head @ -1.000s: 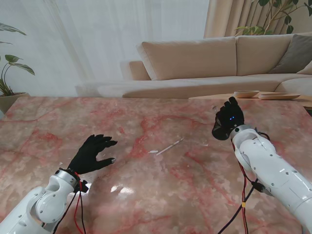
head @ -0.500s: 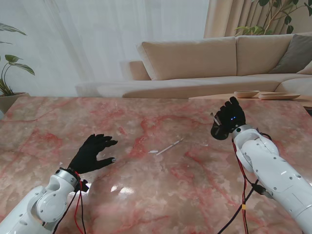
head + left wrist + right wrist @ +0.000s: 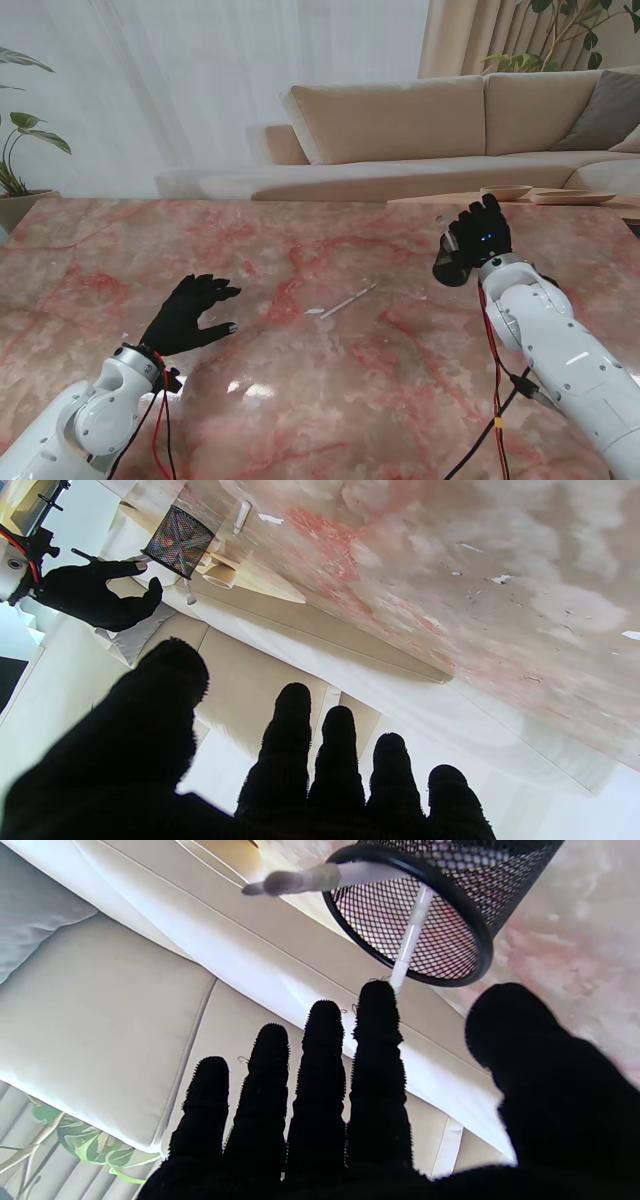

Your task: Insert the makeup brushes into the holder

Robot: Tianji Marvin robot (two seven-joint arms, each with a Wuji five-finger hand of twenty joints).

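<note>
Marble table (image 3: pixel 330 370), sofa behind: right hand (image 3: pixel 476 238) spread beside mesh holder (image 3: pixel 425 915) with two brushes in; left hand (image 3: pixel 190 312) open, empty; remaining brush (image 3: pixel 348 300) mid-table, best pinched mid-handle

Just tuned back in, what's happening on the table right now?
The right hand hovers at the black mesh holder with its fingers apart. Two brushes already sit in the holder: one with its bristle tip leaning over the rim, and a white one whose handle ends at the index fingertip; a grip cannot be confirmed. One more white brush lies mid-table, unhandled. The left hand hangs open and empty over the marble table.
</note>
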